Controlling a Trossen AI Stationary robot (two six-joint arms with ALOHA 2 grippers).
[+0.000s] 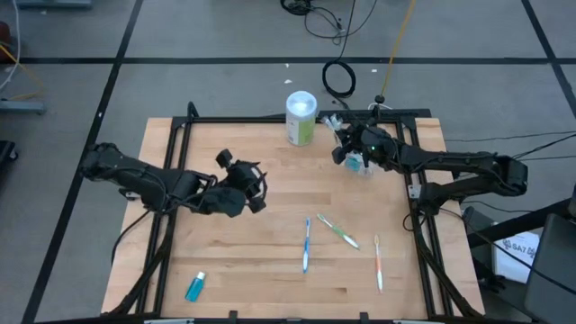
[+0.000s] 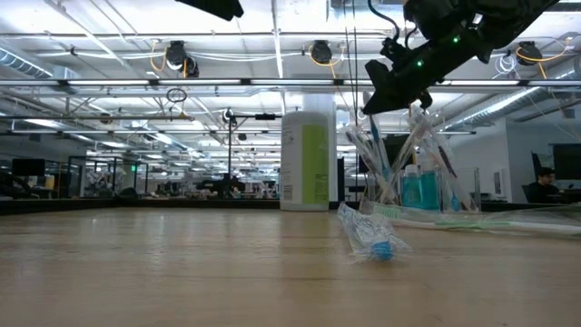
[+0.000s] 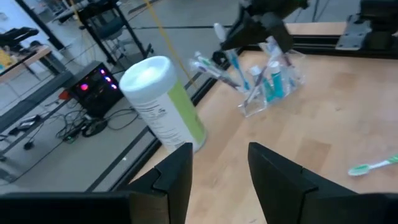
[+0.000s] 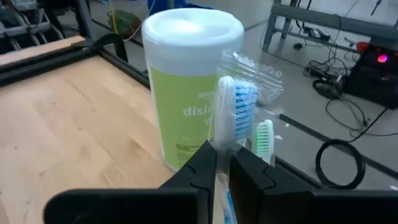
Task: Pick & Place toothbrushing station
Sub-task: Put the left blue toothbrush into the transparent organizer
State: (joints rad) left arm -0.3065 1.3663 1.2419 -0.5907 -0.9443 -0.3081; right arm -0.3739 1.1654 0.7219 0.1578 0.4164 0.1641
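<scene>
In the high view the right gripper [image 1: 346, 144] is seen in the upper right of centre, directly over the clear cup [image 1: 357, 164], just right of the green-labelled canister [image 1: 301, 118]. Its fingers are pinched nearly together on a blue-bristled toothbrush [image 4: 236, 109], which is shown in the right wrist view rising bristles-up between them, with a green-bristled brush [image 4: 264, 138] beside it. In the low view the cup [image 2: 419, 186] is found right of centre, already bristling with brushes and a teal tube, and the gripper [image 2: 398, 84] is poised just above their tips. The held brush's long axis is judged near upright, so the coming move is a short lowering into the cup.

The left gripper [image 1: 241, 191] is seen left of centre, part-open and empty. Three toothbrushes [image 1: 307, 243] lie loose in the lower middle, a little right of centre, and a teal tube [image 1: 195, 285] at lower left
</scene>
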